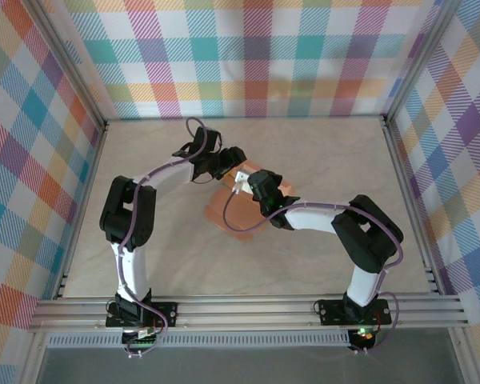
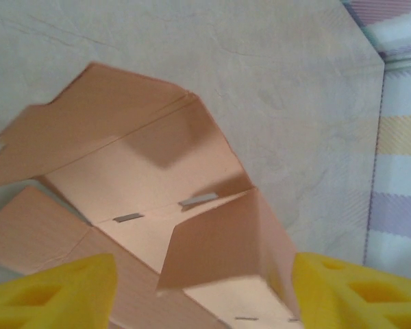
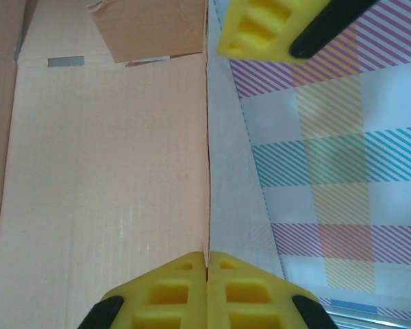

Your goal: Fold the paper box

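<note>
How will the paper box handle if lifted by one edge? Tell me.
The paper box is thin creased card, so it would probably flex at its folds. One flap stands up on its own, suggesting some stiffness. The right gripper pinches just an edge, so it's likely light.

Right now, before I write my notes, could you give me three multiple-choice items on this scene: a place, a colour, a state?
1. Where on the table does the paper box lie? A) against the left wall B) near the middle C) on the front rail
2. What colour is the paper box? A) blue B) white C) salmon-orange
3. How is the right gripper? A) shut on the box's edge B) wide open above the box C) resting on bare table

Answers: 1 B, the top view shows it central; 2 C, the card is salmon-orange in all views; 3 A, its yellow fingers meet with the card's edge between them.
</note>
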Robot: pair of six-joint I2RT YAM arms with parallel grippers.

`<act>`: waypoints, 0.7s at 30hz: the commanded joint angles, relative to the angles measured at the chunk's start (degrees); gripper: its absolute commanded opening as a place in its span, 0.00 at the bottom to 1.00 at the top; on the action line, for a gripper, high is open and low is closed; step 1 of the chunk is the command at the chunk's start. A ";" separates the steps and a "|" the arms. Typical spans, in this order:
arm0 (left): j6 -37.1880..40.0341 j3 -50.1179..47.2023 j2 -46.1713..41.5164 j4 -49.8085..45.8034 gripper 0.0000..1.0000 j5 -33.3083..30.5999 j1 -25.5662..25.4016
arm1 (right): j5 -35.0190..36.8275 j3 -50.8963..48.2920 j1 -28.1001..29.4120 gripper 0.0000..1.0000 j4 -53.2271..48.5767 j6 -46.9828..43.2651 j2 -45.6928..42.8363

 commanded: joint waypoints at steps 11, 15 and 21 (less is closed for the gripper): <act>1.46 -14.99 -10.27 10.19 1.00 -4.73 6.17 | 0.68 0.99 -0.83 0.00 1.74 2.72 -1.58; -0.07 -17.98 -10.18 13.28 0.95 -3.70 7.09 | -1.58 1.83 -1.60 0.00 -2.74 7.56 -3.41; -0.29 -19.29 -7.24 17.54 0.83 -2.84 7.25 | -1.48 0.92 -1.84 0.00 -1.67 6.11 -3.31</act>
